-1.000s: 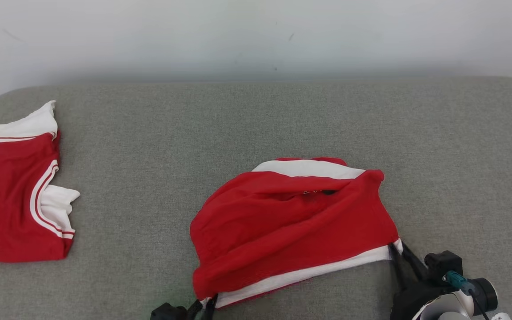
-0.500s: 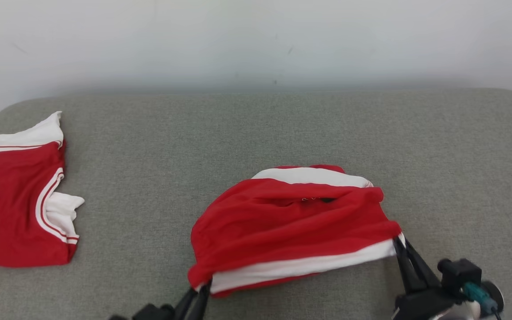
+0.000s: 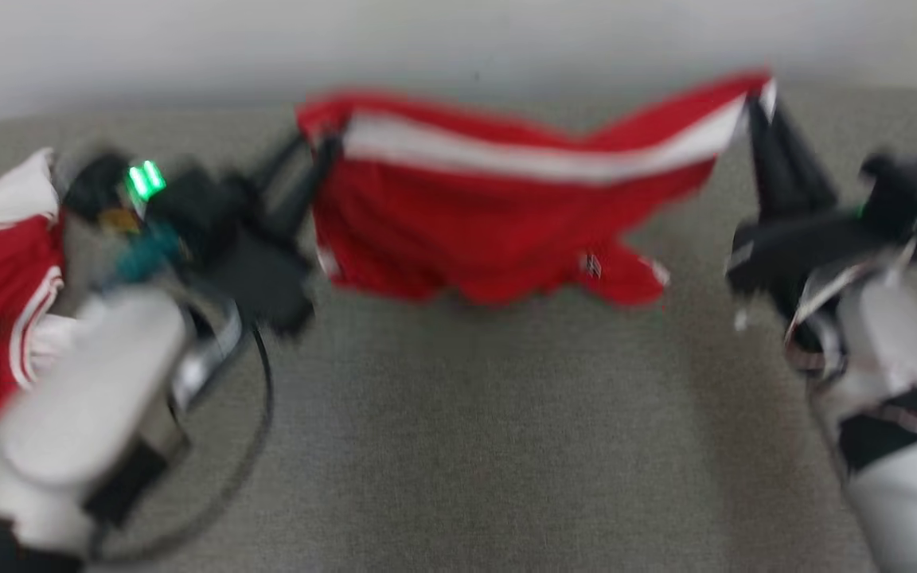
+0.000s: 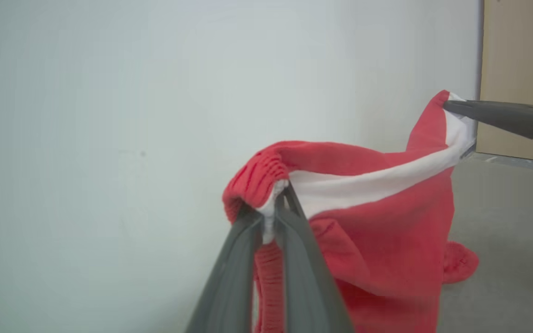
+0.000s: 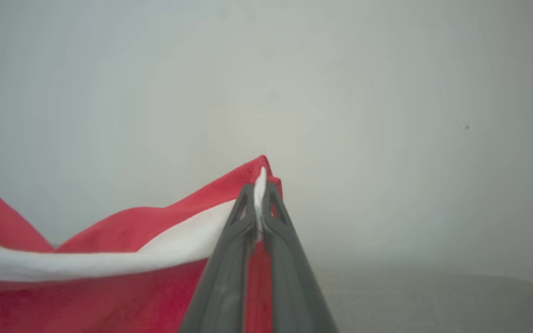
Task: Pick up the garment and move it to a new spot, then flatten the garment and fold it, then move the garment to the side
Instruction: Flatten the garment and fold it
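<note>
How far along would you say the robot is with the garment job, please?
Done: the red garment is lifted up from the grey surface. In hand: left pincer and right pincer are each shut on an end of its white band, holding it spread out. Left: setting it down elsewhere, flattening, folding, moving it aside.

pale wall (image 4: 109,115) behind grey cushion (image 3: 506,446)

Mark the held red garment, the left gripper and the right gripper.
held red garment (image 3: 490,239), head view, red middle panel
left gripper (image 4: 273,206), left wrist view, between its fingertips
right gripper (image 5: 259,189), right wrist view, between its fingertips
</note>
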Available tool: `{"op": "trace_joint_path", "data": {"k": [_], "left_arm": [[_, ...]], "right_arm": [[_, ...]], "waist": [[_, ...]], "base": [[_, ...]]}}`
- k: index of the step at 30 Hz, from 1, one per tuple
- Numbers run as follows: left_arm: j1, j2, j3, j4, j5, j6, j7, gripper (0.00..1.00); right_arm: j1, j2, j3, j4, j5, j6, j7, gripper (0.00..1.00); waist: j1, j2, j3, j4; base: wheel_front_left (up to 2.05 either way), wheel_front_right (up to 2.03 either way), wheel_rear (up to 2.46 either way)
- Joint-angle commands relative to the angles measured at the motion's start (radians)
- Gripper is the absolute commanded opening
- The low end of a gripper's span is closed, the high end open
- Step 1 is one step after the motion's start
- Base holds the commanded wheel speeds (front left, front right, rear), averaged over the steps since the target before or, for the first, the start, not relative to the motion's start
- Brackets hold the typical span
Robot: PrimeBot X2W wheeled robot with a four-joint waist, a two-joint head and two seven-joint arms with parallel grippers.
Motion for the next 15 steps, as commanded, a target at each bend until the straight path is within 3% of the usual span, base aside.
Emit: {"op": "trace_joint_path", "data": {"k": [1, 9, 15], "left_arm": [[-0.093, 0.013, -0.004, 0.013, -0.037, 0.002, 0.012, 0.0], [-0.594, 0.035, -0.082, 0.153, -0.158, 0.002, 0.053, 0.0], [-0.863, 0.036, -0.162, 0.278, -0.229, 0.002, 0.044, 0.0]], "right_arm": [[-0.077, -0.006, 0.002, 0.005, 0.008, -0.002, 0.014, 0.0], [-0.532, -0.002, -0.006, 0.109, 0.049, -0.002, 0.1, 0.0], [-0.803, 0.01, 0.01, 0.21, 0.061, -0.002, 0.118, 0.0]], "waist": [[-0.0001, -0.0001, 0.129, -0.017], [-0.0001, -0.0001, 0.34, -0.052], [-0.0001, -0.0001, 0.437, -0.075]], "base": [[0.0, 0.0, 0.0], [0.0, 0.0, 0.0], [0.0, 0.0, 0.0]]}}
